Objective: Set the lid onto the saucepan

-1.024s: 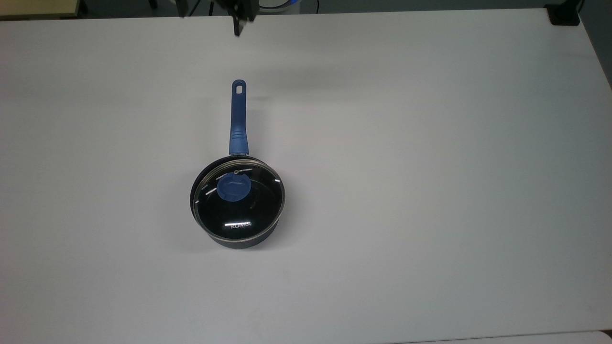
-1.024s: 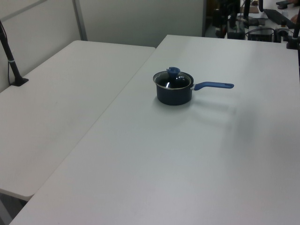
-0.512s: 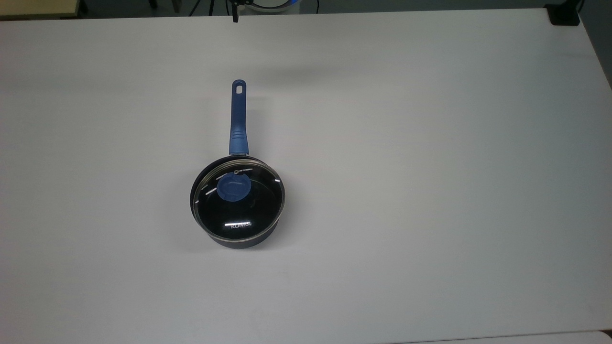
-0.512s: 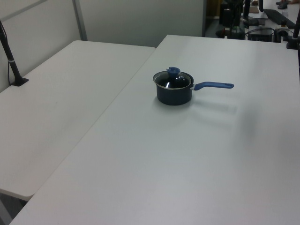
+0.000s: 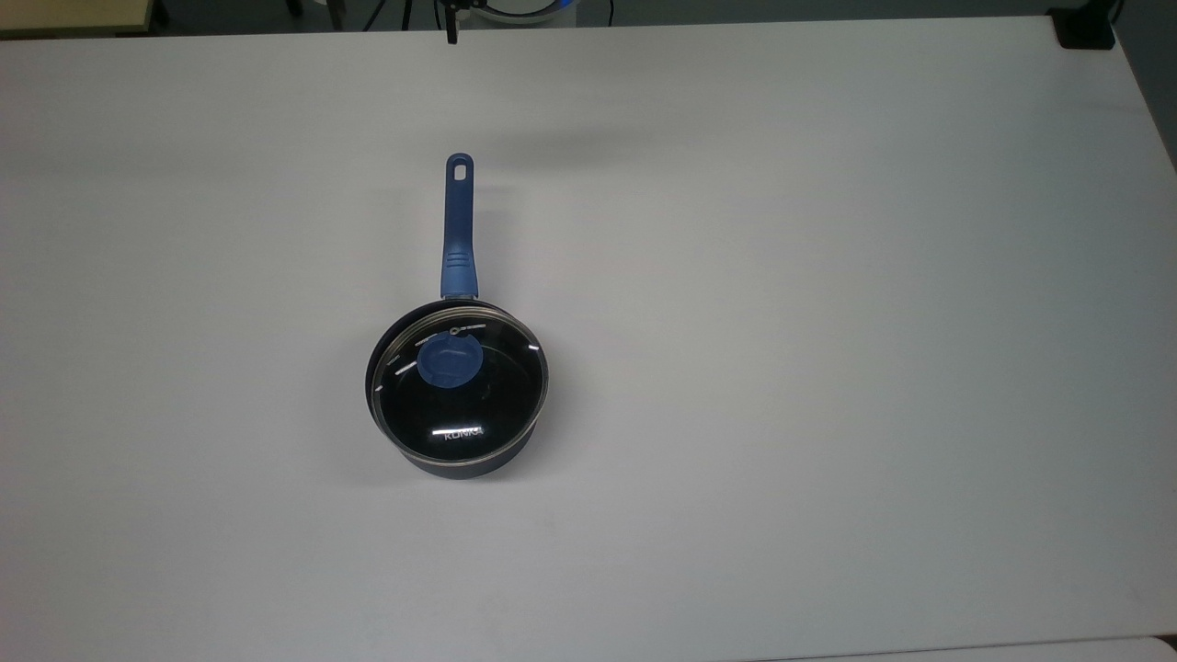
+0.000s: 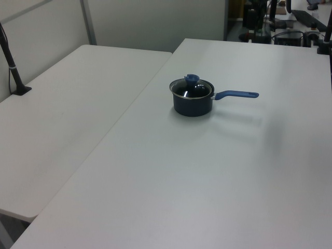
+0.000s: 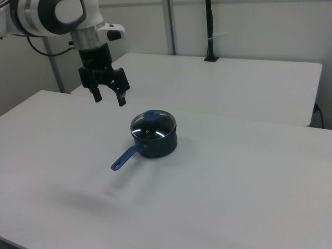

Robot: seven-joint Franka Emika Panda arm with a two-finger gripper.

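The round clear glass lid (image 5: 459, 381) with its blue knob sits seated on the small black saucepan (image 7: 153, 138), mid white tabletop (image 5: 828, 322). White lettering near its rim looks like "KONKA". The robot's gripper (image 7: 108, 98) hangs above the long blue handle (image 5: 458, 230), jaws spread and empty. A careless descent could knock the handle and unseat the glass.
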